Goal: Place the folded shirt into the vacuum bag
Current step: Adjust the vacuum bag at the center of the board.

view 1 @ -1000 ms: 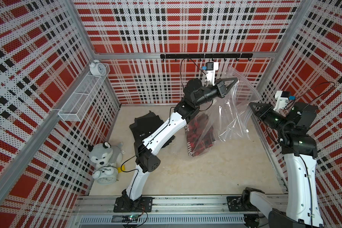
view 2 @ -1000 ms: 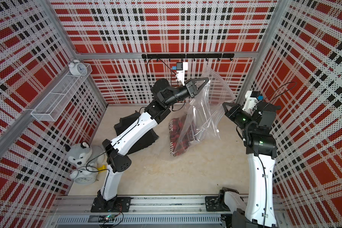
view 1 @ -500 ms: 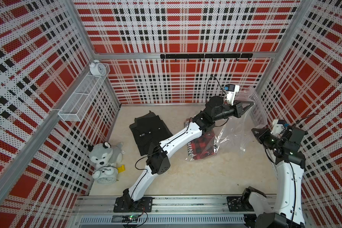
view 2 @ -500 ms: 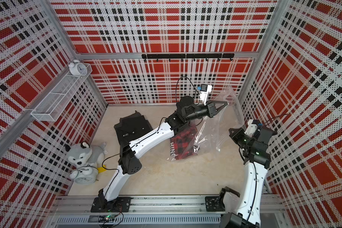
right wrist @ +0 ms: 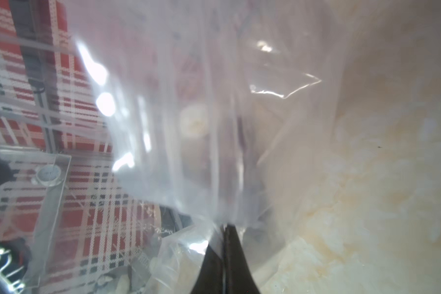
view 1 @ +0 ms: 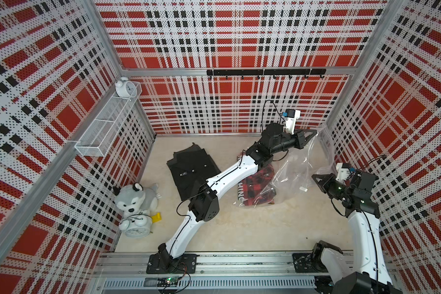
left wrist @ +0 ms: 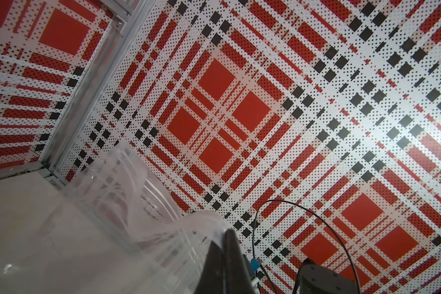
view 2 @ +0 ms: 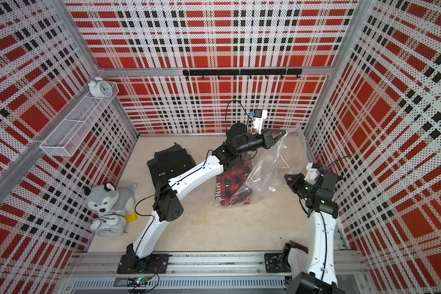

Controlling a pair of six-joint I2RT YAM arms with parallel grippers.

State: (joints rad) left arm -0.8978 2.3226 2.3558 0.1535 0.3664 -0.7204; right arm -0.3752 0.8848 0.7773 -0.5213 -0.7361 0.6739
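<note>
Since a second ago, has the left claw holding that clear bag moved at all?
Yes. In a top view, the left claw, shut on the vacuum bag, has dropped away from the black hook rail, down and rightward.

Bright even light; top views bow at the edges; glare spots the blurred vacuum bag (right wrist: 214, 101).

Spread across the pale surface (view 1: 239, 229): black folded garment (view 1: 191, 170), red plaid shirt (view 1: 257, 188) inside vacuum bag (view 1: 298, 165), plush husky (view 1: 135, 198), alarm clock (view 1: 136, 227).
</note>
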